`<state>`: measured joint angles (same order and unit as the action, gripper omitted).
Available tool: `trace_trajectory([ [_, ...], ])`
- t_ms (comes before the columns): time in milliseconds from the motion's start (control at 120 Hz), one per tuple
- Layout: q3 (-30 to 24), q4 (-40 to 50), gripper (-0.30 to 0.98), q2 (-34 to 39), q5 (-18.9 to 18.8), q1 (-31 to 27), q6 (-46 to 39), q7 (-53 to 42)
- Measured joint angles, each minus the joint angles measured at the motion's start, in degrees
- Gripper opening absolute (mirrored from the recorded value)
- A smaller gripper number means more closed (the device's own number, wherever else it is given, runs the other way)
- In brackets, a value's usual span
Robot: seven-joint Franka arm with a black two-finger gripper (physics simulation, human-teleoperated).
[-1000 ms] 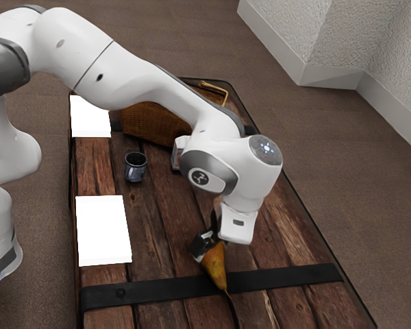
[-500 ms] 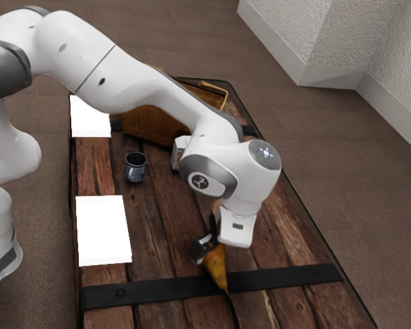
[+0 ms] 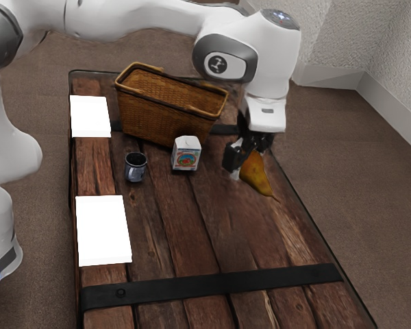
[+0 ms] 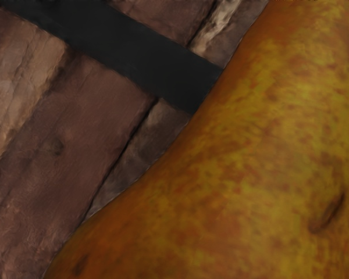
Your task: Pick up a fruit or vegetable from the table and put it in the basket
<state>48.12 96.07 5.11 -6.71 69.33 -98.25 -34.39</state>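
in the exterior view, you have your gripper (image 3: 251, 160) over the wooden table (image 3: 192, 229), toward the exterior view's right, with its jaws parted about as wide as the fruit between them and closed on it from two sides. what they grip is the pear (image 3: 257, 176), held up above the planks and tilted, its stem pointing down toward the near side and the right. the wicker basket (image 3: 149, 115) stands upright at the far side, to the left of the pear and apart from it. you see the small carton (image 3: 185, 157) just in front of the basket, and the dark mug (image 3: 135, 169) to the carton's left. two white panels (image 3: 104, 230) lie along the table's left edge, one far, one nearer. a black strap (image 3: 212, 284) crosses the near end.

in the wrist view, you see the pear's mottled yellow-and-orange skin close up, with planks and a dark band beyond it.
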Motion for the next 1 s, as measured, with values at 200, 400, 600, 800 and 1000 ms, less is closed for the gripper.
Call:
trace_trajectory([
  [200, 0.5, -1.8, 0.38, 1.6, -2.0, -17.8, 5.2, -3.3],
  [400, 0.6, -1.8, 0.38, 1.7, -2.3, -24.3, 7.1, -6.6],
  [600, 1.5, -1.8, 0.38, 1.8, -2.0, -32.1, 7.6, -10.1],
  [800, 5.5, -1.8, 0.37, 1.7, -1.8, -32.3, 7.5, -13.0],
  [1000, 8.0, -1.6, 0.39, 1.6, -1.7, -32.3, 7.1, -15.5],
])
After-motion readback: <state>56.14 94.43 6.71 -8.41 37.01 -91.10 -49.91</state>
